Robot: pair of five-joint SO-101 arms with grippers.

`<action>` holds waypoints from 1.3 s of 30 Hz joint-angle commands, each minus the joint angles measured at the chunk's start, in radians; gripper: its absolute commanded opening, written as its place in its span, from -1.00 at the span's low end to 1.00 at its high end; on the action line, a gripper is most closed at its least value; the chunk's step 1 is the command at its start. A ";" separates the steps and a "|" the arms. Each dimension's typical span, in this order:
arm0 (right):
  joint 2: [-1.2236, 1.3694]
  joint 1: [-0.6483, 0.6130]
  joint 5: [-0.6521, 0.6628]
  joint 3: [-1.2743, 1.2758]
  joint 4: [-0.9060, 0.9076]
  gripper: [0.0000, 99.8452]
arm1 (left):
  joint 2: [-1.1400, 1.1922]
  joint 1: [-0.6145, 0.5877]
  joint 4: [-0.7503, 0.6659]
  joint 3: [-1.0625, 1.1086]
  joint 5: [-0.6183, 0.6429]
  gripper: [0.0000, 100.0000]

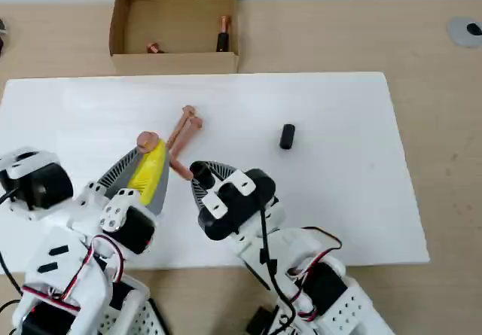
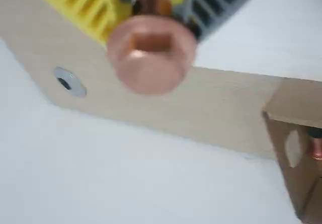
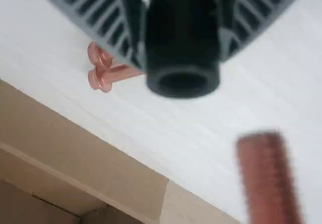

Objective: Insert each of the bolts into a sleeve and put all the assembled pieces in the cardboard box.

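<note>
My left end effector (image 1: 151, 148) was clenched on a copper-coloured bolt (image 2: 151, 53). The bolt's broad round head poked out past the yellow and grey fingers, over the near-left part of the white board (image 1: 339, 199) that covered the bench (image 1: 437, 124). Just to its right, my right end effector (image 1: 205, 178) was clamped around a black sleeve (image 3: 182, 58), with the hollow mouth left uncovered. Two loose bolts (image 1: 183, 129) lay touching each other on the board, just beyond both end effectors. A spare sleeve (image 1: 287, 136) sat well off to the right. The cardboard box (image 1: 120, 19) stood at the far side and held what looked like two assembled pieces. I judged the bolts to be rigid metal, dense for their size and smooth enough to twist in a loose pinch. The shank seemed the better place to hold than the rounded head, with the tip kept free to enter. The sleeve looked stiff, light and sturdy, and best gripped across its middle. The lying bolts would probably roll if nudged.
</note>
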 commanded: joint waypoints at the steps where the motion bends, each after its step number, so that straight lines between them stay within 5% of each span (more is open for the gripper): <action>1: -0.019 -0.013 0.011 -0.004 -0.025 -0.98 | 0.041 0.012 0.000 -0.049 0.002 -0.98; 14: -0.179 -0.008 0.006 0.041 -0.031 -0.98 | 0.084 0.003 -0.137 -0.052 -0.005 -0.98; 28: -0.179 0.053 -0.072 0.099 -0.218 -0.98 | 0.183 0.015 -0.167 -0.043 -0.149 -0.98; 39: -0.179 0.053 -0.103 0.099 -0.216 -0.98 | 0.251 0.126 -0.265 0.003 -0.244 -0.98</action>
